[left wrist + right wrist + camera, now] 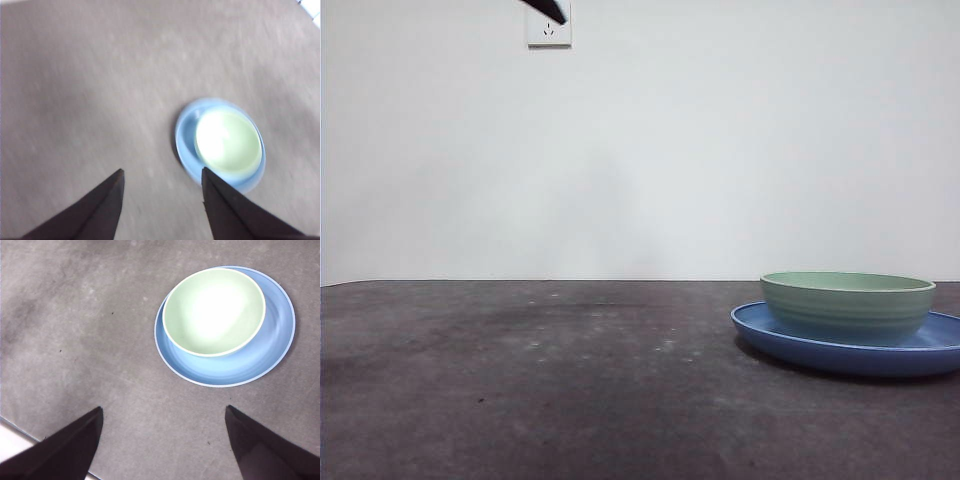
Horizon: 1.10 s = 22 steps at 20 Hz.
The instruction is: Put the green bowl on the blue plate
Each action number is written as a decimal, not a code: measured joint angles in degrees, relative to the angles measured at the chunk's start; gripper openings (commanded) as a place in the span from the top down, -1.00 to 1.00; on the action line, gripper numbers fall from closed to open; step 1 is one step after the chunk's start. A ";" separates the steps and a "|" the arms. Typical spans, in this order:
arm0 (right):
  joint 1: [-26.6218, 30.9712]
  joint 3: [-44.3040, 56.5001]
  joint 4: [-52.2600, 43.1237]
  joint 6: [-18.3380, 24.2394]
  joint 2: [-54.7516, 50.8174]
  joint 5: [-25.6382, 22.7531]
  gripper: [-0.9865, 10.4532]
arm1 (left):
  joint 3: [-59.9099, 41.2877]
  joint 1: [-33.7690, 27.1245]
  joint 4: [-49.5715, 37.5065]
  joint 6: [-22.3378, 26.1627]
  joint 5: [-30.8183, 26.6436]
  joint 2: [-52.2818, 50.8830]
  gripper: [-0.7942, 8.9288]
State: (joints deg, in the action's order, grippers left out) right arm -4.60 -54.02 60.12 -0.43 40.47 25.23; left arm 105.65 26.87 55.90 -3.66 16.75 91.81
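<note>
The pale green bowl (847, 306) sits upright on the blue plate (760, 326) at the right side of the table, resting toward one side of the plate rather than centred. Both wrist views look down on the pair: green bowl (214, 311) on blue plate (235, 371), and green bowl (228, 142) on blue plate (184, 138). My left gripper (161, 183) is open, high above the table, empty. My right gripper (164, 414) is open too, raised well above the bowl and holding nothing. A black arm tip (547, 9) shows at the top edge of the front view.
The dark grey table top (540, 380) stretches left of the plate. A white wall socket (549, 30) is on the wall behind. The table's near edge (15, 430) shows beside my right gripper.
</note>
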 measured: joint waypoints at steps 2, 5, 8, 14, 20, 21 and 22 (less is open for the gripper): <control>0.02 0.00 0.00 0.00 0.00 0.00 0.14 | -9.60 -0.92 -3.45 0.46 2.95 -5.44 0.32; 0.02 0.00 0.00 0.00 0.00 -0.02 0.14 | -23.61 -1.36 -7.76 1.60 7.76 -14.73 0.32; 0.02 0.00 0.00 0.00 0.00 -0.02 0.14 | -31.95 -1.27 -8.04 3.85 11.72 -22.03 0.32; 0.02 0.00 0.00 0.00 0.00 -0.02 0.14 | -41.64 -1.25 -8.15 6.82 18.10 -32.41 0.32; 0.02 0.00 0.00 -0.02 0.00 -0.02 0.14 | -44.17 -1.25 -7.96 7.78 18.16 -34.23 0.32; 0.02 0.00 0.00 -0.04 0.00 -0.09 0.14 | -44.17 -1.25 -7.93 7.89 18.16 -34.23 0.32; 0.02 0.00 0.00 -0.11 0.00 -0.13 0.14 | -44.17 -1.25 -7.93 8.00 18.18 -34.23 0.32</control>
State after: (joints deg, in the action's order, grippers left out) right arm -4.58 -54.02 60.12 -0.54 40.47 25.10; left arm 61.47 25.63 47.97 4.34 34.94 57.58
